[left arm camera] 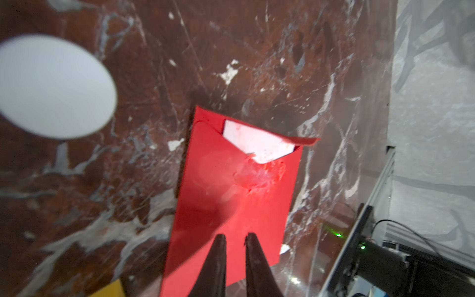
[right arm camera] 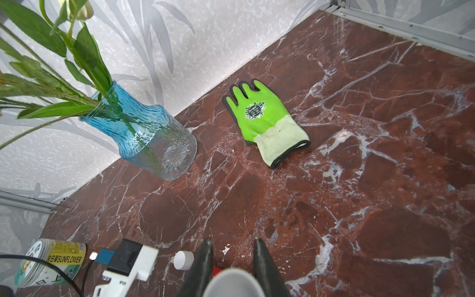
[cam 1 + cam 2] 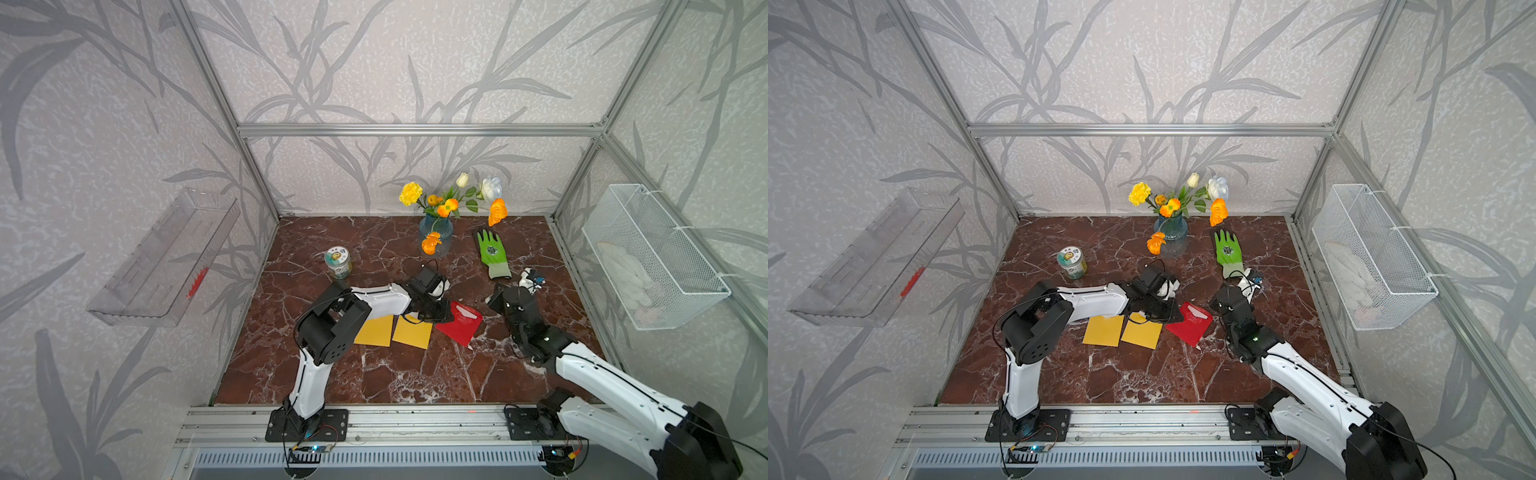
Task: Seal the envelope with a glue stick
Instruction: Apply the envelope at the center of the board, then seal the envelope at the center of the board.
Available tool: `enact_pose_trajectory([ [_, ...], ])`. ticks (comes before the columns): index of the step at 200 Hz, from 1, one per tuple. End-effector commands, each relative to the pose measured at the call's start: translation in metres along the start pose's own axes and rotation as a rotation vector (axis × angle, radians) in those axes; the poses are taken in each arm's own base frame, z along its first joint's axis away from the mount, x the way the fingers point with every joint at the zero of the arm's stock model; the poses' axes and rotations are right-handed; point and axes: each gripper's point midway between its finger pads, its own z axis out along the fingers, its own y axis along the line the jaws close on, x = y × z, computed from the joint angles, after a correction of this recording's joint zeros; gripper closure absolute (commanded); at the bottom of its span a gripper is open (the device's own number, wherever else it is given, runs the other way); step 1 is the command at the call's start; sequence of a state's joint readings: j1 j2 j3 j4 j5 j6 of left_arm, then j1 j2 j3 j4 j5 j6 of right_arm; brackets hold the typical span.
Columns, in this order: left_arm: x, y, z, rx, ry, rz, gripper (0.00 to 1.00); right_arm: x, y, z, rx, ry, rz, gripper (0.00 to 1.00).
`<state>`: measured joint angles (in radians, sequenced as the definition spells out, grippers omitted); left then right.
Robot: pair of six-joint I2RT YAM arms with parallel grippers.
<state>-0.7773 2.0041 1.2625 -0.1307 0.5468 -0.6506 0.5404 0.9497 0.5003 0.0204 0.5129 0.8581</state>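
Two yellow envelopes (image 3: 376, 332) lie side by side, edges close together; bare table (image 3: 395, 374) opens in front of them. The left gripper (image 1: 236, 237) hovers, jaws slightly parted and empty, over the red envelope's (image 1: 231, 195) closed end; its flap stands unsealed. Just right of that envelope, the right gripper (image 2: 233, 244) clamps the glue stick (image 2: 232, 281).

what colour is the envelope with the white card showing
Red. The envelope shows best in the left wrist view, with the white card at its mouth.
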Motion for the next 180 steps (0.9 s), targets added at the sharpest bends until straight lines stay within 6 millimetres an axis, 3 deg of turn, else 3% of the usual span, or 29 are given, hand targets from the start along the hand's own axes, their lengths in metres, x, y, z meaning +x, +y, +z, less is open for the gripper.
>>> enact_pose_trajectory([
  [1,-0.032,-0.043,-0.032,0.090,-0.084,0.009,0.79,0.008,-0.015,-0.003,0.029,0.034,-0.032,1.00],
  [29,-0.055,-0.056,-0.034,0.124,-0.132,-0.015,0.80,0.007,-0.019,-0.007,0.028,0.029,-0.020,1.00],
  [94,-0.091,-0.065,0.009,0.186,-0.132,-0.024,0.90,0.004,-0.026,-0.016,0.014,0.018,0.006,1.00],
  [123,-0.082,-0.053,0.028,0.166,-0.093,-0.035,0.93,0.004,-0.031,-0.020,0.017,0.013,0.012,1.00],
  [180,-0.054,-0.035,0.028,0.127,-0.070,-0.045,0.95,0.012,-0.039,-0.017,0.027,0.027,0.031,1.00],
])
